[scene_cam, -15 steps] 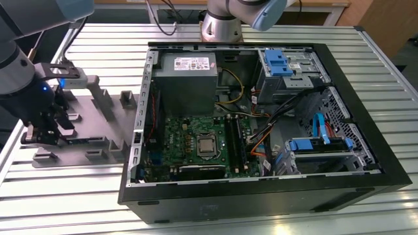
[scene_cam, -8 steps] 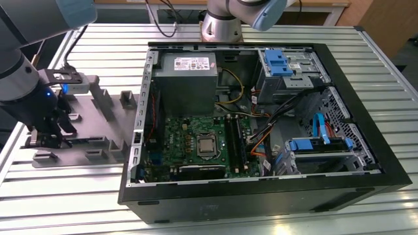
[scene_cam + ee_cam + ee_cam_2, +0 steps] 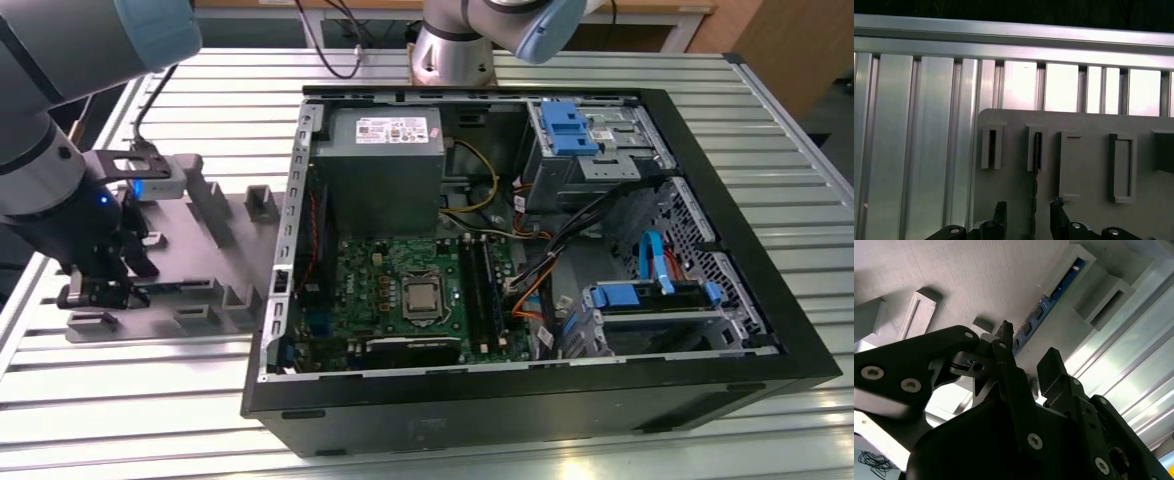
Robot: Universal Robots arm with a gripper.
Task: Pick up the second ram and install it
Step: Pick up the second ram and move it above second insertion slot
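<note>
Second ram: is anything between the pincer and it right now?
Nothing visible. In the first wrist view the second ram stands on edge in the grey fixture plate, and the open pincer straddles it, one finger on each side with only a bare gap to the stick.

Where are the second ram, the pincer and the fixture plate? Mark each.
second ram (image 3: 1035,192), first wrist view, on its narrow edge.
pincer (image 3: 1028,207), first wrist view, midway between the fingertips.
fixture plate (image 3: 200,250), exterior view, on bare grey surface.
</note>
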